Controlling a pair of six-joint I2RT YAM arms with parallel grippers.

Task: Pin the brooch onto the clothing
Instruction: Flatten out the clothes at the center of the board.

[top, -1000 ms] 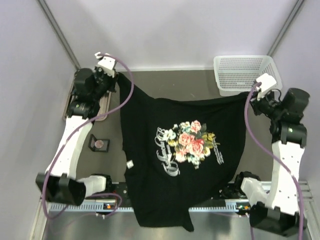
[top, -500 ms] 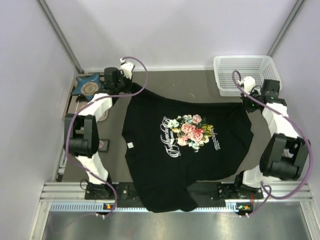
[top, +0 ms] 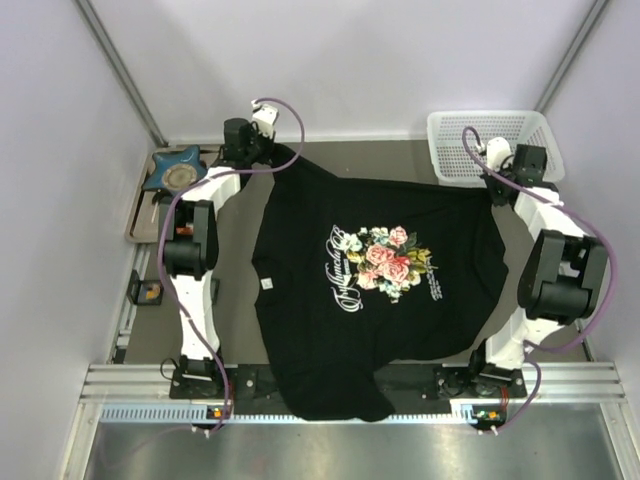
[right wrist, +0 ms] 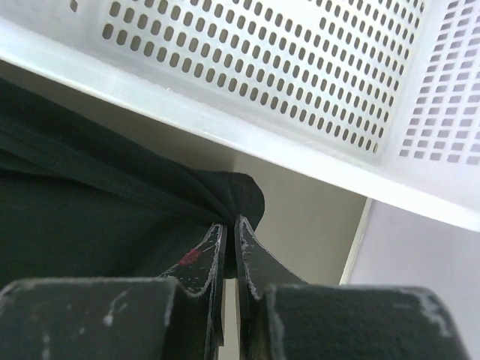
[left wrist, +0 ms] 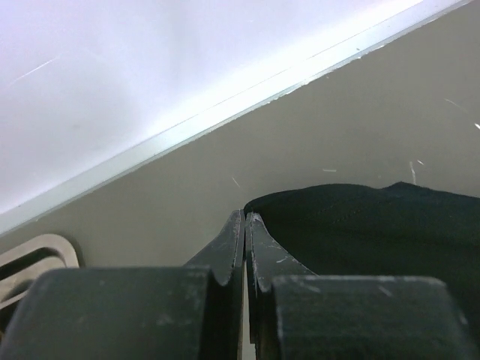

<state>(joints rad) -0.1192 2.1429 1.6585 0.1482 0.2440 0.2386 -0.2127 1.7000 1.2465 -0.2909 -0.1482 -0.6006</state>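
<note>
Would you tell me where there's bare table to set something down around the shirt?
Best is the far strip of table between the T-shirt and the back wall, from the left gripper to the basket. A narrower strip lies between left arm and shirt. Crowded: the far-left corner, with the star dish.

Overhead view bright, even, shadows soft; the black printed T-shirt (top: 370,340) reads as flat dark mass. Left wrist view: glare washes out the pale back wall (left wrist: 150,67); near foreground blurred in both wrist views.
</note>
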